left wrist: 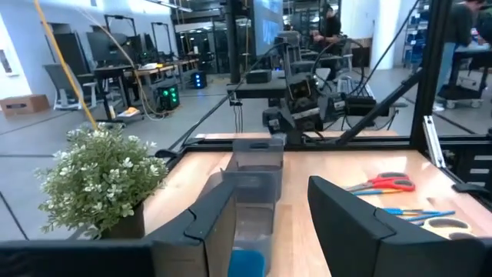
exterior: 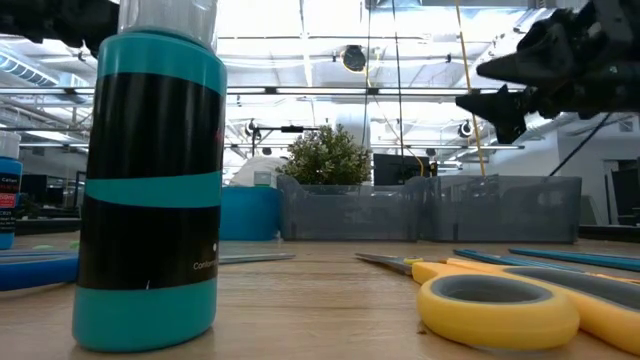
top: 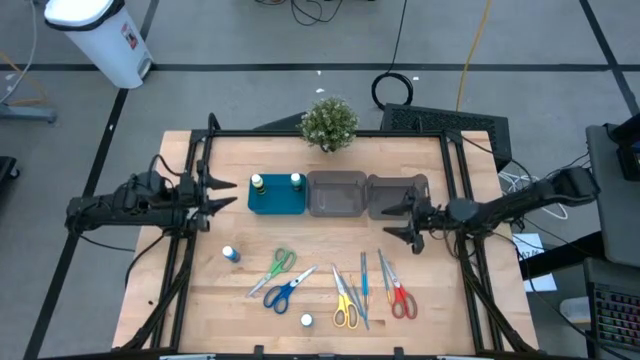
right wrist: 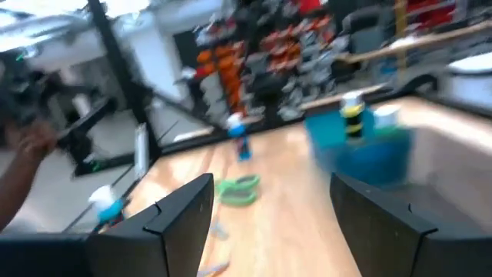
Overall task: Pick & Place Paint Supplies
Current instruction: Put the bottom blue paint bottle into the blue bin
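The left gripper [top: 228, 194] hovers released, just left of the teal tray [top: 277, 204], which holds two bottles. A blue bottle [top: 231, 254] stands nearest it, toward the desk's front. The scissors lie mid-front, long axes pointing roughly front-to-back. The right gripper [top: 392, 221], jaws wide and empty, hangs just behind the red scissors [top: 398, 295], with open room between.

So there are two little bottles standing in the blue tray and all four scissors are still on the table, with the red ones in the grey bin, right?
Nearly. The red scissors aren't in the grey bin. The high view shows them lying on the table with the other scissors. Two bottles do stand in the blue tray.
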